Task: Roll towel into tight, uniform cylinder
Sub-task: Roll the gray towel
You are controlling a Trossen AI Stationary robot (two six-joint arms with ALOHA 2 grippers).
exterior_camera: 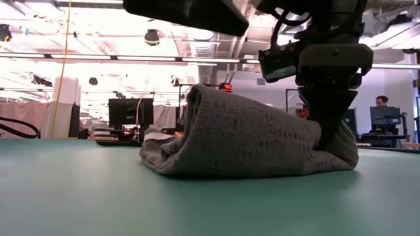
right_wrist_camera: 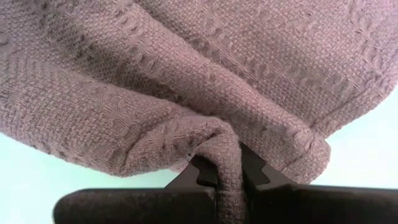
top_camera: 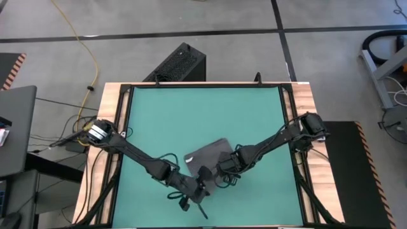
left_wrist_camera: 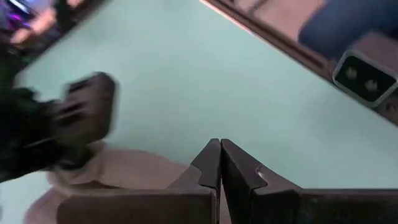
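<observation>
From above, the dark charcoal-grey soft cloth towel (top_camera: 208,154) is lying bunched on the teal mat (top_camera: 203,114) between both grippers. Low down, it's sitting humped. Left gripper (left_wrist_camera: 220,149) is pinched closed, empty; right gripper (right_wrist_camera: 227,163) is clamping a towel fold.

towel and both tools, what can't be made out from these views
- How tight the roll is: high view, both arms cover the near edge.
- Left tool: fingers closed with nothing between them; towel contact unclear, low view cuts the arm off.
- Right tool: pinches a towel fold, which hides the fingertips.
</observation>
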